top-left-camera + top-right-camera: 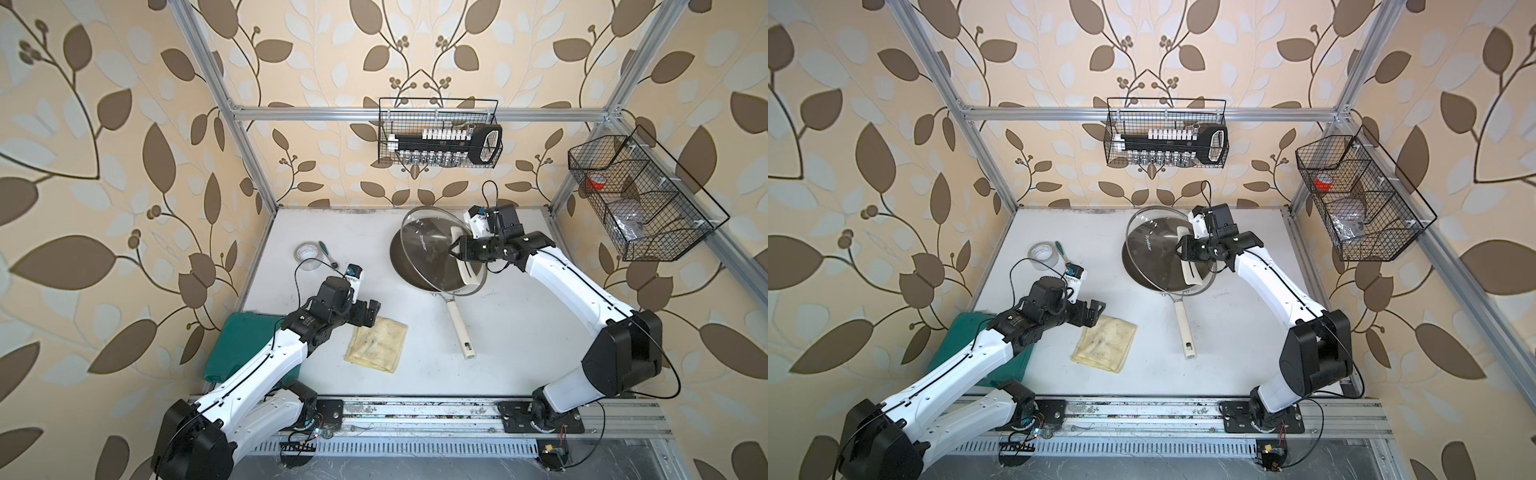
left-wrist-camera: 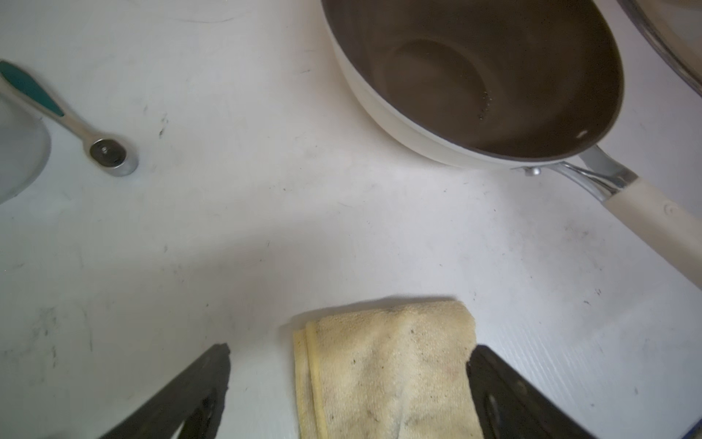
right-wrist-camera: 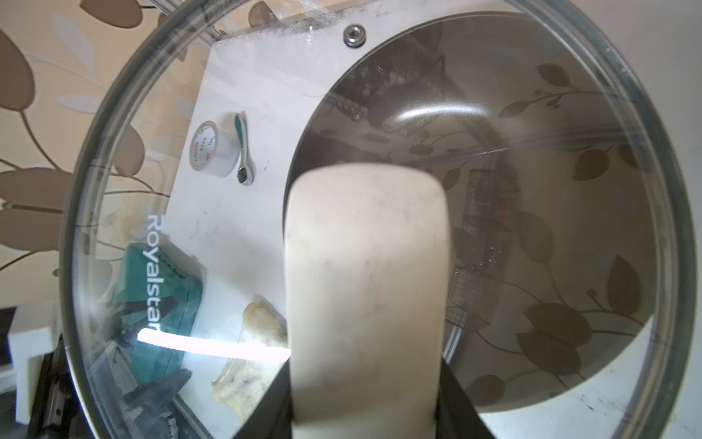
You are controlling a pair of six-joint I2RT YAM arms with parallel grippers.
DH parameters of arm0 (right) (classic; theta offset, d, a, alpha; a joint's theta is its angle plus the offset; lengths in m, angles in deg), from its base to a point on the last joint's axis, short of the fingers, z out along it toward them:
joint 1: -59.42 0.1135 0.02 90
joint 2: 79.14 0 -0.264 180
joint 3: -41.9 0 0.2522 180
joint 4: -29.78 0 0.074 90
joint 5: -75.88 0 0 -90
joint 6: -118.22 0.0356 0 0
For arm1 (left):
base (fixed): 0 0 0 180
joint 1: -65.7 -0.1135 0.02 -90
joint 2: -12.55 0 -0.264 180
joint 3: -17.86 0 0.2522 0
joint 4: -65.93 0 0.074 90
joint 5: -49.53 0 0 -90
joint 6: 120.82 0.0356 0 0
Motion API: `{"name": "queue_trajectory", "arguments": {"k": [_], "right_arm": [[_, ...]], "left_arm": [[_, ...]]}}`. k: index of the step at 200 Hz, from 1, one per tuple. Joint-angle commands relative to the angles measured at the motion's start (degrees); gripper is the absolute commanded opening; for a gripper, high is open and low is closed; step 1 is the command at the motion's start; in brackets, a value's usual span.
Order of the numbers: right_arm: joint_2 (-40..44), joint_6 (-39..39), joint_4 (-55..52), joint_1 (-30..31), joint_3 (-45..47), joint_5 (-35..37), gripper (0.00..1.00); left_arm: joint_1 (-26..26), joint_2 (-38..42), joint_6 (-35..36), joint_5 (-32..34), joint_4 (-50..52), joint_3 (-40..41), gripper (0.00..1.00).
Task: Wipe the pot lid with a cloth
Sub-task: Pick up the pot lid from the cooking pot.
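1. While the right gripper [image 1: 454,249] is clamping its jaws on the cream handle, the pot lid [image 1: 428,237] is hanging tilted above the frying pan [image 1: 401,270], near the middle of the table's far side.
2. The cloth [image 1: 376,345] is lying folded flat near the table's middle, well apart from the lid.
3. The left gripper [image 1: 368,315] is hovering over the cloth's far-left corner, jaws spread wide and empty.
4. Lifting the lid looks done; picking up the cloth and all the wiping are remaining.
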Motion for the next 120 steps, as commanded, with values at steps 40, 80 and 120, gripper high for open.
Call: {"name": "queue_trajectory", "arguments": {"k": [40, 80, 120], "right_arm": [[7.28, -0.68, 13.54, 0.1, -2.64, -7.87, 0.0], [7.88, -1.73, 13.66, 0.09, -3.07, -7.72, 0.0], [10.08, -1.52, 14.19, -1.08, -1.38, -7.5, 0.0]], "left_arm": [[1.12, -12.35, -29.05, 8.64, 18.35, -10.77, 0.99], [9.81, -18.9, -35.48, 12.68, 22.25, -13.9, 0.99], [15.82, -24.19, -39.99, 15.32, 23.46, -15.22, 0.99]]}}
